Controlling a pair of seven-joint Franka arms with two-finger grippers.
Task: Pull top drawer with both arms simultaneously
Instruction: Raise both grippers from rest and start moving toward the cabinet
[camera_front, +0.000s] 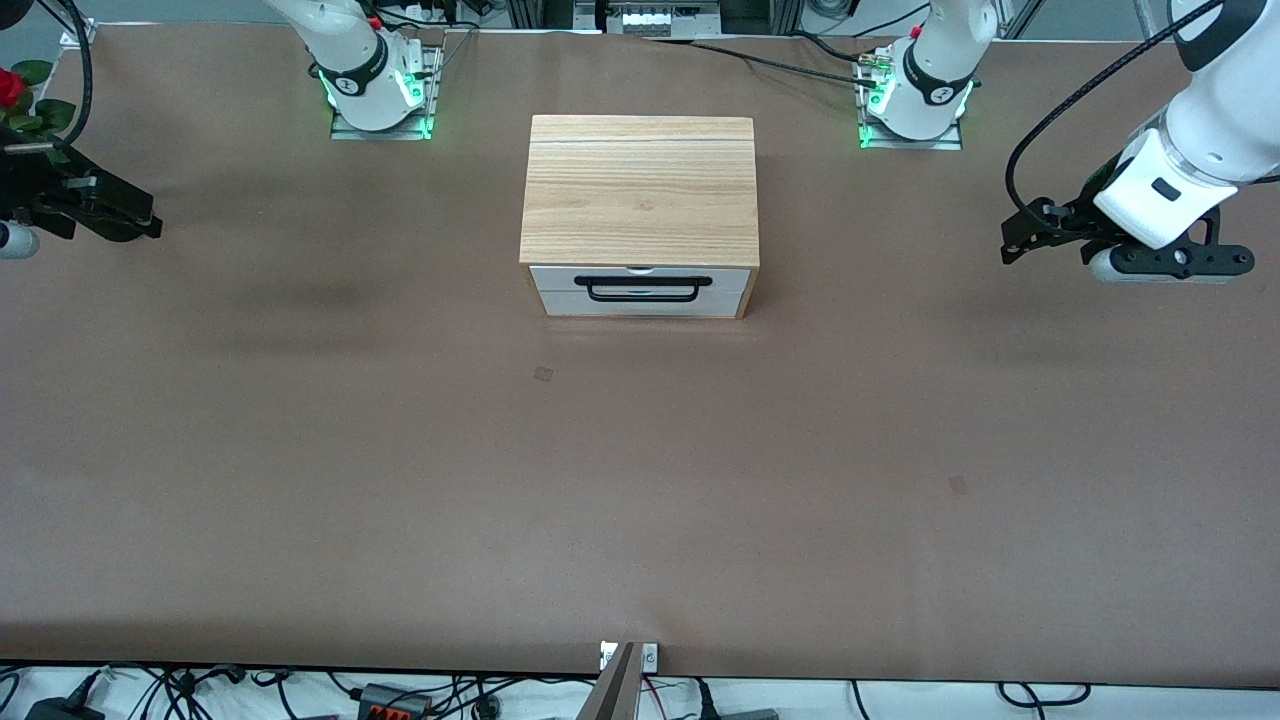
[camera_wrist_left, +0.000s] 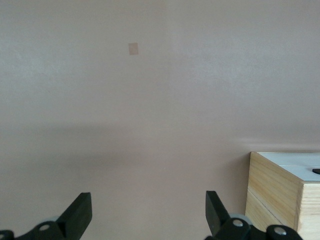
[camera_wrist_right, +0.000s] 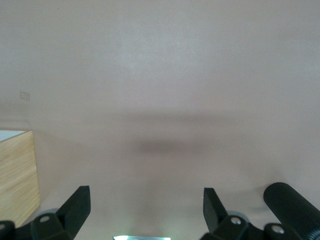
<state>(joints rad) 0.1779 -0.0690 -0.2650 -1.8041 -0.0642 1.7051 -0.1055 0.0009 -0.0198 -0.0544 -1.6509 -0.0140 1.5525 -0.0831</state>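
The small light-wood cabinet (camera_front: 640, 190) stands mid-table, between the two arm bases. Its top drawer (camera_front: 560, 279) has a white front and a long black bar handle (camera_front: 643, 289), and it sits flush with the cabinet. My left gripper (camera_front: 1022, 238) hovers over the table at the left arm's end, open and empty. My right gripper (camera_front: 140, 222) hovers at the right arm's end, open and empty. Both are far from the handle. The left wrist view shows the open left gripper (camera_wrist_left: 149, 200) and a cabinet corner (camera_wrist_left: 275, 195). The right wrist view shows the open right gripper (camera_wrist_right: 146, 195) and a cabinet edge (camera_wrist_right: 17, 175).
The brown table (camera_front: 640, 480) carries two small tape marks (camera_front: 543, 373) (camera_front: 957, 485). A red rose (camera_front: 10, 88) sits at the table's edge near my right gripper. A black ribbed cylinder (camera_wrist_right: 292, 210) shows beside the right gripper in its wrist view.
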